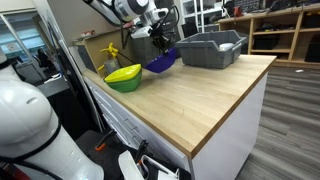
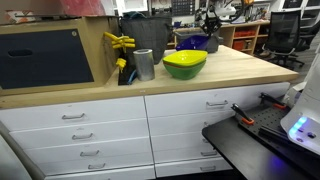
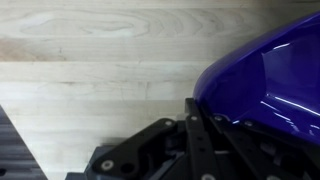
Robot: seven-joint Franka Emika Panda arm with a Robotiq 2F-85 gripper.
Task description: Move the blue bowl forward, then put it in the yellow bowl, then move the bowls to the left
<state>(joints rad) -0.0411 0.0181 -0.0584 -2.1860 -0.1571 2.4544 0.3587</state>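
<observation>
The blue bowl [image 1: 162,62] is deep blue-purple and tilted, held above the wooden table just beside the yellow bowl [image 1: 123,76]. My gripper [image 1: 160,42] comes down from above and is shut on the blue bowl's rim. In the wrist view the blue bowl [image 3: 265,70] fills the right side, with a black finger of the gripper [image 3: 200,108] against its edge; the second finger is hidden. In an exterior view the yellow bowl [image 2: 184,63] stands in front of the blue bowl [image 2: 198,43], and the gripper [image 2: 210,25] is above it.
A grey plastic bin [image 1: 210,48] stands right behind the blue bowl. A metal cup [image 2: 144,64] and yellow clamps [image 2: 120,45] stand beside the yellow bowl near a wooden box. The wooden tabletop [image 1: 190,95] extends to its front edge.
</observation>
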